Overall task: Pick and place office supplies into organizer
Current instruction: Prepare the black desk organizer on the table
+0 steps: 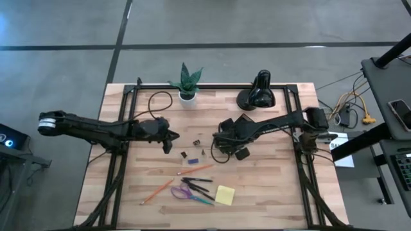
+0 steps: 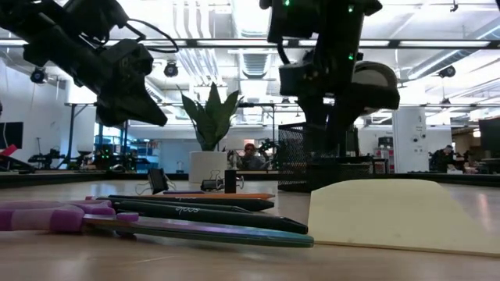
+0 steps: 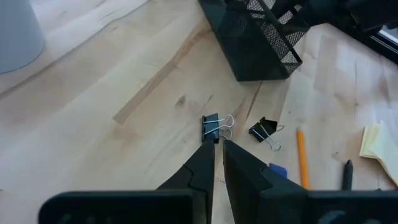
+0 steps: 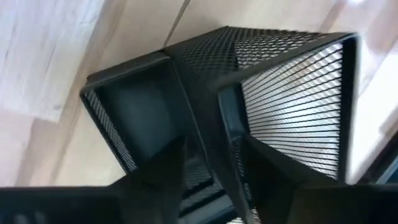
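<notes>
The left gripper (image 3: 217, 152) is held above the table with its two dark wedge-shaped fingers nearly closed, only a thin slit between them and nothing gripped. Just ahead of the fingertips a small black binder clip (image 3: 212, 127) lies on the pale wood, its wire loops turned away towards the second clip (image 3: 263, 130), which lies just off to one side. Beyond these, an orange pencil (image 3: 302, 157) lies with its long axis running roughly along the fingers' line, and a yellow pad (image 3: 379, 143) shows at the edge. The left arm is judged the nearer to the clips; the fingers would need opening before a pinch across the clip's flat body. The organizer (image 4: 249, 93), a black wire-mesh box with solid-looking dividers rather than a smooth-walled one, sits ahead of the left fingers, past the clips. The right gripper (image 4: 214, 162) is placed directly over it, its fingers apart to either side of a divider wall; whether they press it cannot be told. Purple scissors (image 1: 187, 193) and pens (image 1: 196, 184) lie well apart, nearer the table's front.
</notes>
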Robot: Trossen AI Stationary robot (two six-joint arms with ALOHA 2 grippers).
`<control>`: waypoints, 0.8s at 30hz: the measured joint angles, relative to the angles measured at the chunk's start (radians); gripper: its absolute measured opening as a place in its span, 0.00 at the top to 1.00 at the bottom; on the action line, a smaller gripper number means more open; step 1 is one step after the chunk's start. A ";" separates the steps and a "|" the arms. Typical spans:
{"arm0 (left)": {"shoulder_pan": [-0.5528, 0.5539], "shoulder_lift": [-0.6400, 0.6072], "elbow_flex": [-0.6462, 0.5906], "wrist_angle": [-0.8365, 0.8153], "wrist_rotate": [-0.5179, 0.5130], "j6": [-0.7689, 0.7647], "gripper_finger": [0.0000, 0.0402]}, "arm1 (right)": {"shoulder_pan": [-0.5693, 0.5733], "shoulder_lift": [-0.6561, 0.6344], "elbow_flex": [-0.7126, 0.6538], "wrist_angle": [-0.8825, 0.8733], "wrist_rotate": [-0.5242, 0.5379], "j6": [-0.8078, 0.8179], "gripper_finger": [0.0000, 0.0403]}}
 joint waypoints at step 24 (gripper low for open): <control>-0.001 -0.037 -0.002 -0.016 0.086 0.027 0.96 | 0.070 0.119 0.219 -0.054 -0.017 0.433 0.98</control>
